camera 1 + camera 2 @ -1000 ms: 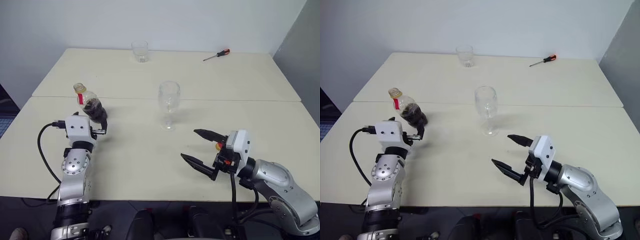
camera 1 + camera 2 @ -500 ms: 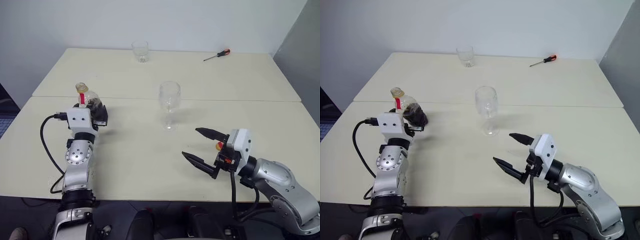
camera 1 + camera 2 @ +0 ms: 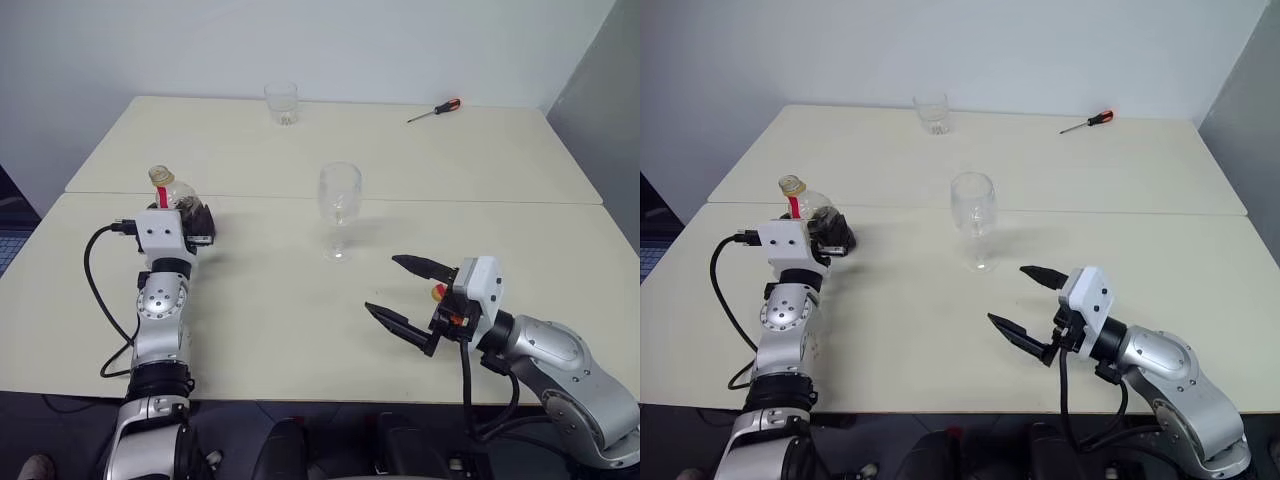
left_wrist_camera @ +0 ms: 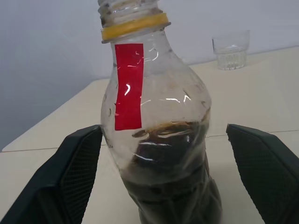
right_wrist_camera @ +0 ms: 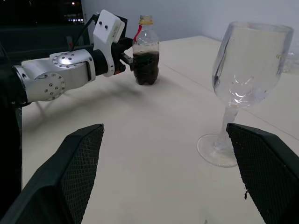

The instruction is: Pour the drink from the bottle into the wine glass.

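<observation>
From the head, the bottle (image 3: 178,203) stands upright on the counter (image 3: 270,300) at about nine o'clock from the wine glass (image 3: 338,208), largely masked by the white wrist of the left gripper (image 3: 830,240). The left wrist view gives what that angle hides: the drink (image 4: 170,186) is a dark band filling only the lower part of the rounded body, the red strip runs down the neck under a yellow ring, and the mouth looks uncapped (the very top is cut off by the frame edge). It also shows the left jaws spread wide, one black finger on each side of the bottle with counter visible in the gaps, so they flank it without touching. The right wrist view adds a side-on look across the counter: the wine glass stands upright and clear, with nothing dark in its bowl, and the bottle sits well beyond it with the left gripper's fingers around its lower body. The right gripper (image 3: 400,293) hovers at about five o'clock from the wine glass, near its foot but apart from it, jaws wide open and holding nothing. At the far edge of the counter stand a short tumbler (image 3: 281,102) at about eleven o'clock from the wine glass and a red-handled screwdriver (image 3: 434,109) at about one o'clock.
</observation>
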You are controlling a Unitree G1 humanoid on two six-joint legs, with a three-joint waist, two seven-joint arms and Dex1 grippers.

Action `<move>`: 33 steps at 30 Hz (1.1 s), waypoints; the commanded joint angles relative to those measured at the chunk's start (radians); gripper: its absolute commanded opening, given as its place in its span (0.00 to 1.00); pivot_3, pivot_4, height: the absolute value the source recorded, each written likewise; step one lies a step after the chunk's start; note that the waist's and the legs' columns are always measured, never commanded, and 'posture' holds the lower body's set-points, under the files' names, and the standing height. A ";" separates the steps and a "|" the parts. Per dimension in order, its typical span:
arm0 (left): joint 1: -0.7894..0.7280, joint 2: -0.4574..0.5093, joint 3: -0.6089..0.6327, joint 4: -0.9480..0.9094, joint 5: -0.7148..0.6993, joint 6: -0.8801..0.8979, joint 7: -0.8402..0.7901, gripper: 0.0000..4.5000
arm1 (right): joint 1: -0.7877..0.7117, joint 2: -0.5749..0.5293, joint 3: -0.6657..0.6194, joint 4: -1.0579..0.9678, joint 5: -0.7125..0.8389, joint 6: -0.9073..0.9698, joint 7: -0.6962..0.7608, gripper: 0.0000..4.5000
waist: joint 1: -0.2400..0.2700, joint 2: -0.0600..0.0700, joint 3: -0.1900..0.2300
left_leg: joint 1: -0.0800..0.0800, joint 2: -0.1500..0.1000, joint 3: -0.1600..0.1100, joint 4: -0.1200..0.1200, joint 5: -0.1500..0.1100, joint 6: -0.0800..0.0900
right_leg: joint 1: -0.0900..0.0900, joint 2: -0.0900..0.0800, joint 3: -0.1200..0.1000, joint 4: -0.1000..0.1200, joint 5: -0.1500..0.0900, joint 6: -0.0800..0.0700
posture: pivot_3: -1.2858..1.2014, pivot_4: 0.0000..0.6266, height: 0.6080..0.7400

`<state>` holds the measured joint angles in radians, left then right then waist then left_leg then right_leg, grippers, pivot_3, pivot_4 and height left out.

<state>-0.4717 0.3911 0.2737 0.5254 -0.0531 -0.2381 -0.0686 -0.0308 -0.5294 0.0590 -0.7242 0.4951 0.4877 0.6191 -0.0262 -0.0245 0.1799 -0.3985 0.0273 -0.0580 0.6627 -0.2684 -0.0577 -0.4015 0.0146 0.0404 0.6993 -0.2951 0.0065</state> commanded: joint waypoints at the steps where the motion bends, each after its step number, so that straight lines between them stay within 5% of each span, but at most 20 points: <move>1: -0.067 0.024 0.006 0.080 -0.002 -0.068 -0.008 1.00 | -0.021 0.005 -0.017 -0.026 0.021 0.002 -0.013 1.00 | 0.000 0.000 0.000 | 0.000 0.000 0.000 0.000 0.000 0.000 | 0.000 0.000 0.000 0.000 0.000 0.000 | 0.52 0.24 1.00; 14: -0.248 0.030 -0.002 0.411 -0.008 -0.191 -0.034 1.00 | -0.041 0.009 -0.030 -0.041 0.044 0.052 -0.069 1.00 | 0.000 -0.001 -0.001 | 0.000 0.000 0.001 0.000 0.000 0.000 | 0.000 0.000 -0.001 0.000 0.000 0.000 | 0.52 0.24 1.00; 24: -0.263 0.034 0.008 0.454 -0.032 -0.224 -0.065 0.41 | -0.034 -0.002 -0.031 -0.040 0.049 0.057 -0.076 1.00 | -0.001 -0.002 -0.001 | 0.000 0.000 0.001 0.000 0.000 0.000 | 0.000 0.000 -0.001 0.000 0.000 0.000 | 0.52 0.24 1.00; 33: -0.270 0.041 0.000 0.461 -0.026 -0.227 -0.072 0.29 | -0.036 -0.003 -0.027 -0.035 0.046 0.053 -0.070 1.00 | -0.001 -0.002 -0.001 | 0.000 0.000 0.001 0.000 0.000 0.000 | 0.000 0.000 -0.001 0.001 0.000 0.000 | 0.52 0.24 1.00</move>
<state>-0.7129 0.4083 0.2729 0.9997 -0.0750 -0.4440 -0.1413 -0.0600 -0.5284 0.0503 -0.7244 0.5303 0.5537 0.5456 -0.0268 -0.0261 0.1790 -0.3986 0.0269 -0.0574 0.6630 -0.2684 -0.0577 -0.4016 0.0147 0.0390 0.6999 -0.2949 0.0069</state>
